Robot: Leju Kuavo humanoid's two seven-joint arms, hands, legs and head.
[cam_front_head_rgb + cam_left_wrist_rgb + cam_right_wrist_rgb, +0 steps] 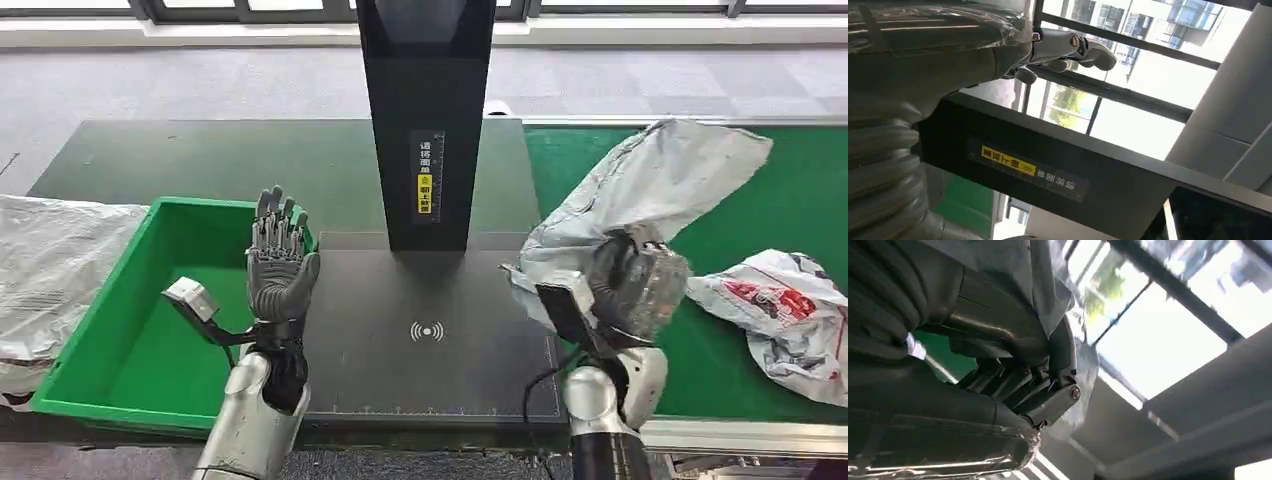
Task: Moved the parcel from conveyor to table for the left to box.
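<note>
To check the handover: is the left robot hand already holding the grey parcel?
No: the left robot hand is raised, empty, above the green bin, while the right robot hand grips the grey parcel.

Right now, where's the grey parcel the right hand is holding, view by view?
Head view: grey parcel right of centre, gripped by the right hand at the conveyor's edge.
Left wrist view: not in it.
Right wrist view: grey film draped over the fingers.
Shared landmark: the black post, crossing the left wrist view with its yellow label.
</note>
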